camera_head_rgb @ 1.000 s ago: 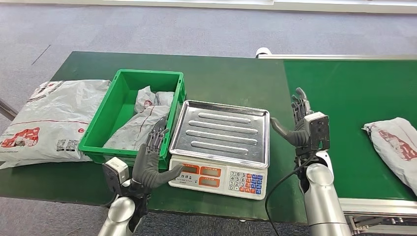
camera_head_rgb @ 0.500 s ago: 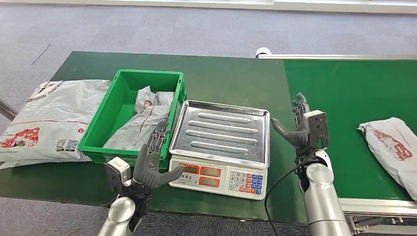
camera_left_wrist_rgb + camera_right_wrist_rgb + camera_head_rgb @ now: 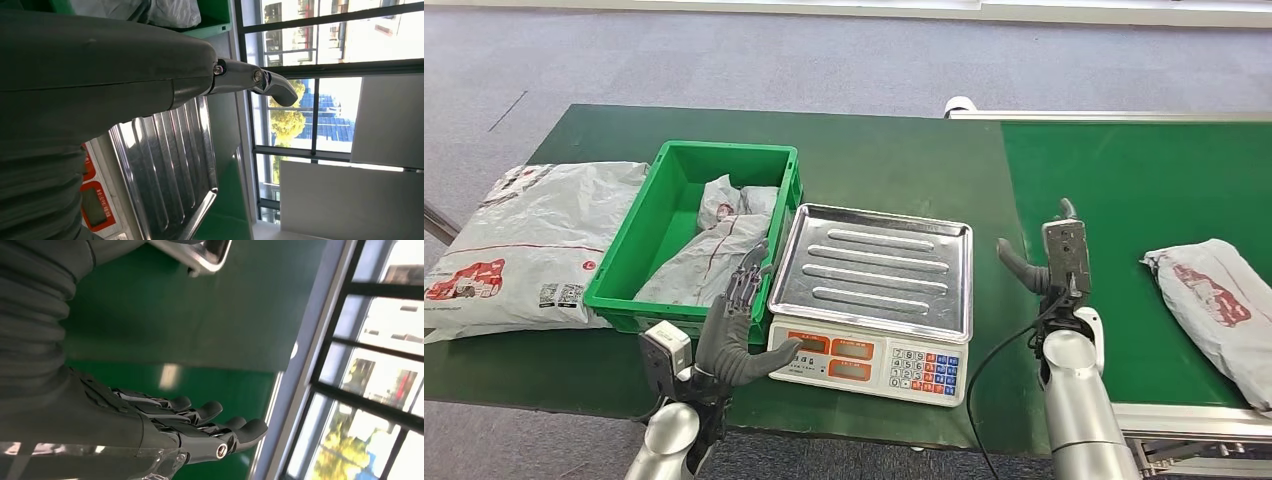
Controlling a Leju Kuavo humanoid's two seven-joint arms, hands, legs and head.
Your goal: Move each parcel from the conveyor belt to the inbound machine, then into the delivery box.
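Note:
A grey plastic parcel [image 3: 1217, 305] with red print lies on the green conveyor belt [image 3: 1144, 180] at the right. My right hand [image 3: 1052, 262] is raised over the belt's left part, fingers straight and apart, holding nothing, well left of that parcel; its fingers [image 3: 200, 425] hang above green belt. The scale [image 3: 876, 300], with a bare ribbed steel tray [image 3: 165, 165], stands mid-table. My left hand [image 3: 736, 325] is open at the scale's front left corner, beside the green box [image 3: 686, 170]. Grey parcels [image 3: 719, 235] lie inside that box.
A large grey parcel [image 3: 519, 245] lies on the dark green table [image 3: 884, 160] left of the box. The belt's metal frame [image 3: 984, 113] runs along its far edge. Grey carpet surrounds the table.
The parcel on the belt has travelled left toward my right hand. My right hand has shifted a little right and turned edge-on. The left hand has stayed put.

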